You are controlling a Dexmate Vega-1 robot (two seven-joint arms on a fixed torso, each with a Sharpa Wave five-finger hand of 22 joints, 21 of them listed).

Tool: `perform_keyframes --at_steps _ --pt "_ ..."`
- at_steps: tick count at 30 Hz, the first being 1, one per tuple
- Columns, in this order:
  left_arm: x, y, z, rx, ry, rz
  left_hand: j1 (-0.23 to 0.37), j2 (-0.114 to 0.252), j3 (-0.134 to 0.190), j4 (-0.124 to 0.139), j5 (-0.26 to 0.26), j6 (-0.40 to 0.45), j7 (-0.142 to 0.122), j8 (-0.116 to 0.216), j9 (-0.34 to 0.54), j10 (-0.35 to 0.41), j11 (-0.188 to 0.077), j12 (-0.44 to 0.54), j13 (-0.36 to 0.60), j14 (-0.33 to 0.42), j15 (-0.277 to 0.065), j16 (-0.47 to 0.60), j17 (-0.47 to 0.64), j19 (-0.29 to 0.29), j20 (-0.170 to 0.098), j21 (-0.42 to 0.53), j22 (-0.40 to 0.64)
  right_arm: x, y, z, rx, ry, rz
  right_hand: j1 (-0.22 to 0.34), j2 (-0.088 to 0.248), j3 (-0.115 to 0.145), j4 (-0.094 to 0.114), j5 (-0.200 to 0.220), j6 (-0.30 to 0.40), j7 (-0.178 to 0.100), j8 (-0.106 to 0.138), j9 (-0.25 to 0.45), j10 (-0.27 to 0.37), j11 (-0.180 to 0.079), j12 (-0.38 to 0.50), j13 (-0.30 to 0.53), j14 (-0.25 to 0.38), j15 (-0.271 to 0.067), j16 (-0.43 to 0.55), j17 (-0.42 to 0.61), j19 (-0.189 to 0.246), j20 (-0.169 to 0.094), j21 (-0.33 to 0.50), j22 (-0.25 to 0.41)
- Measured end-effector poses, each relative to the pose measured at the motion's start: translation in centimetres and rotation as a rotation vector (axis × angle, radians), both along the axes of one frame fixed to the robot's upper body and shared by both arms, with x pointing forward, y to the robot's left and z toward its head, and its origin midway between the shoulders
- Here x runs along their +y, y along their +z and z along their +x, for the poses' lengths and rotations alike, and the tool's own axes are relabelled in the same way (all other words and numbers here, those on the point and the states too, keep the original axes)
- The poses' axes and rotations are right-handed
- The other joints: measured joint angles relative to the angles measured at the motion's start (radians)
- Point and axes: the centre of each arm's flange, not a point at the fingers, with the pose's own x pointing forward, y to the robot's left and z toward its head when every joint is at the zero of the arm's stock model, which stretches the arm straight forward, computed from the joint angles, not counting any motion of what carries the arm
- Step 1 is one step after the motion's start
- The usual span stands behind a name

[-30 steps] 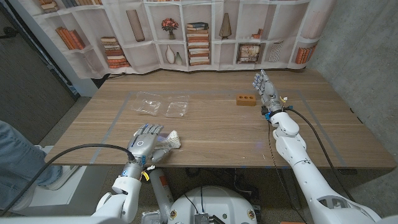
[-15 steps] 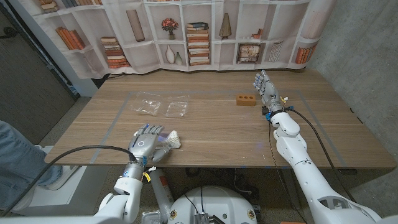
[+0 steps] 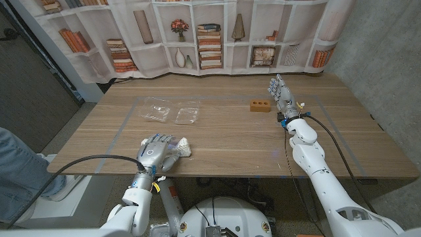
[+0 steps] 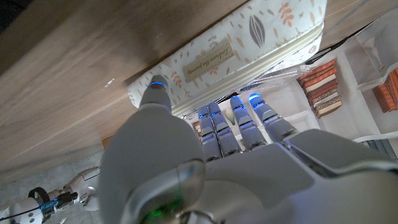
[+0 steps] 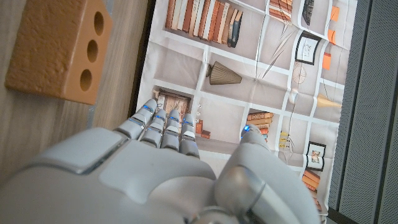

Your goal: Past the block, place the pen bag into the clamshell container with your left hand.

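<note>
The pick-up step is judged to be in hand: the left hand is over the pen bag [image 3: 179,148], still part open, its fingers not yet closed around it. A lift and carry to the clamshell container [image 3: 168,111], beyond the pen bag, is called for once the hand has closed on it. The right hand [image 3: 280,93] is held empty with fingers extended, just beside the block [image 3: 259,105].

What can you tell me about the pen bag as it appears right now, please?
The pen bag is a soft, long pouch of cream fabric printed with small leaves, bearing a small label and a zip along one edge. It lies on the wooden table near the front edge. The left hand is over it, fingers not yet closed on its sides. The clear clamshell container lies apart, farther back.
</note>
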Motion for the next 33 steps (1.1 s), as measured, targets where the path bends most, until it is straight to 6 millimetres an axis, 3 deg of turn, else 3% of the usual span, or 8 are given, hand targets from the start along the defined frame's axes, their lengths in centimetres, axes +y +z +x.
perform_keyframes --at_steps 10,13,18,21,33 --pt "-0.4 0.2 0.3 -0.033 -0.016 0.002 0.06 0.026 0.018 -0.004 -0.029 0.08 -0.011 0.014 -0.001 0.073 -0.013 0.0 0.0 0.063 -0.001 0.0 0.0 0.076 -0.003 0.012 0.001 -0.5 -0.1 0.0 0.003 -0.003 0.005 0.0 0.0 0.0 0.0 0.0 0.0 0.0 0.0 0.0 0.0 0.0 0.0 0.0 0.0 0.0 0.0 0.0 0.004 0.004 0.0 0.0" --pt "-0.4 0.3 0.4 -0.036 -0.021 -0.002 0.08 0.037 0.024 0.0 -0.048 0.122 -0.012 0.025 -0.001 0.116 -0.016 0.004 0.0 0.105 -0.002 0.002 0.0 0.128 -0.006 0.025 0.002 -0.6 -0.1 0.0 0.003 -0.004 0.007 0.0 0.0 0.0 0.0 0.0 0.0 0.0 0.0 0.0 0.0 0.0 0.0 0.0 0.0 0.0 0.0 0.0 0.004 0.004 -0.007 0.0" --pt "-0.7 0.3 0.5 -0.036 -0.044 -0.023 0.132 0.065 0.048 0.002 -0.105 0.243 -0.01 0.052 -0.003 0.233 -0.001 0.011 0.0 0.24 -0.009 0.018 0.0 0.269 -0.029 0.06 -0.001 -1.0 -0.3 0.0 0.006 -0.007 0.014 0.0 0.0 0.0 0.0 0.0 0.0 0.0 0.0 0.0 0.0 0.0 0.0 0.0 0.0 0.0 0.0 0.0 0.004 0.004 -0.007 0.0" --pt "-0.7 0.4 0.6 -0.035 -0.051 -0.034 0.15 0.07 0.049 0.001 -0.133 0.288 -0.012 0.059 -0.006 0.285 -0.004 0.011 0.0 0.3 -0.016 0.018 0.0 0.323 -0.036 0.07 -0.001 -1.1 -0.4 0.0 0.008 -0.009 0.016 0.0 0.0 0.0 0.0 0.0 0.0 0.0 0.0 0.0 0.0 0.0 0.0 0.0 0.0 0.0 0.0 0.0 0.004 0.004 -0.007 0.0" --pt "-0.9 0.5 0.9 -0.021 -0.068 -0.067 0.157 0.073 0.057 0.009 -0.151 0.33 -0.015 0.059 -0.006 0.327 -0.004 0.011 0.0 0.357 -0.023 0.018 0.0 0.356 -0.037 0.07 -0.001 -1.6 -0.7 0.0 0.011 -0.012 0.019 0.0 0.0 0.0 0.0 0.0 0.0 0.0 0.0 0.0 0.004 -0.004 0.0 0.0 0.0 0.0 0.0 0.0 0.004 0.004 -0.011 0.0"
